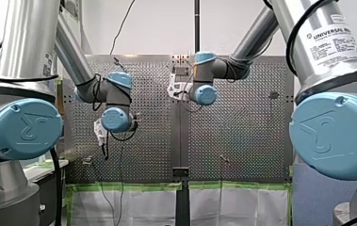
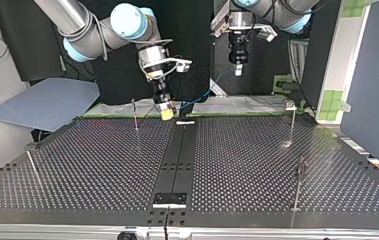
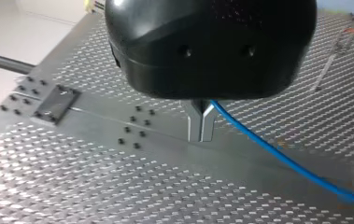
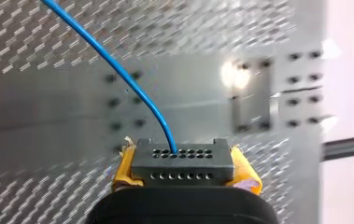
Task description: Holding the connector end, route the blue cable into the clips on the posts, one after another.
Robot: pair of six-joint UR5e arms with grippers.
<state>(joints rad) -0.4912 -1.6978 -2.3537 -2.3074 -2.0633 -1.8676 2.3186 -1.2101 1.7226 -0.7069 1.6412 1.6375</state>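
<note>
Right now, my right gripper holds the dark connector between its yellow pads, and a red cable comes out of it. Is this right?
Only the colour is wrong. In the right wrist view my right gripper holds the dark connector between its yellow pads, and a blue cable comes out of it, not a red one.

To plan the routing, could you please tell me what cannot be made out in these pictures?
Front view: my left pincer and my right pincer, hidden behind their wrist joints.
Top view: the post clips, too small; the blue cable, mostly lost against the dark backdrop.
Left wrist view: the cable's far end, cut off by the edge.
Right wrist view: the table, blurred.
</note>
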